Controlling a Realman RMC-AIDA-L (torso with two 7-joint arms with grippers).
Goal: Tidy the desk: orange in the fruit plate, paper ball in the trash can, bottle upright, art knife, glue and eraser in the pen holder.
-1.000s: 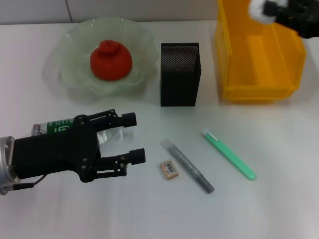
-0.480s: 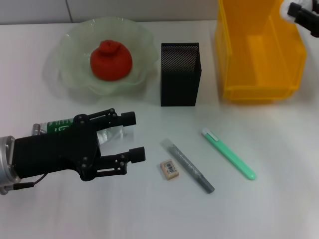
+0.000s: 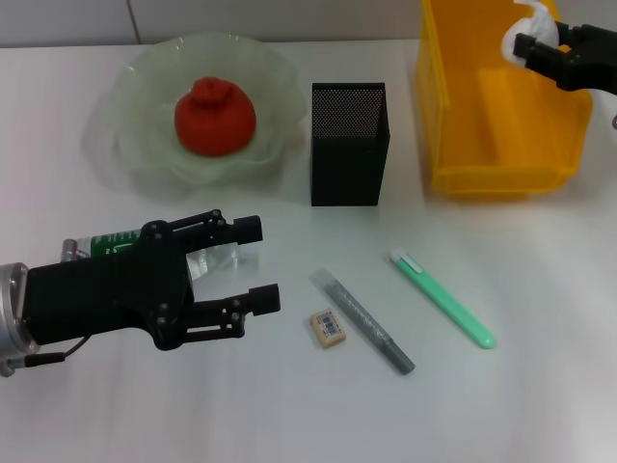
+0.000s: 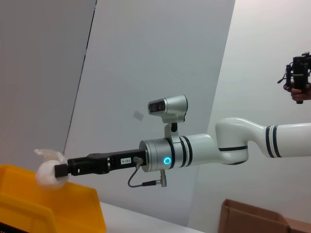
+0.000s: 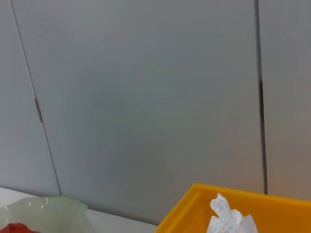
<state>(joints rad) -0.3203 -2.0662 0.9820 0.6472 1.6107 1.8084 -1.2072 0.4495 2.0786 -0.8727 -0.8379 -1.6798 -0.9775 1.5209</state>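
Observation:
My right gripper (image 3: 527, 44) is shut on the white paper ball (image 3: 530, 21) and holds it above the far right corner of the yellow trash can (image 3: 453, 106). The left wrist view shows the same gripper (image 4: 61, 170) with the ball (image 4: 47, 174). The ball (image 5: 228, 221) also shows over the bin in the right wrist view. My left gripper (image 3: 260, 265) is open over the bottle (image 3: 111, 243), which lies on its side. The orange (image 3: 214, 116) sits in the fruit plate (image 3: 135, 87). The eraser (image 3: 329, 328) lies in front of the black mesh pen holder (image 3: 349, 145).
A grey stick (image 3: 362, 321) lies right next to the eraser, and a green stick (image 3: 442, 297) lies further right; I cannot tell which is the art knife and which the glue. A cardboard box (image 4: 257, 218) shows in the left wrist view.
My right gripper with the paper ball swung out to the right edge and has come back left over the trash can, a little lower. The left arm has not moved.

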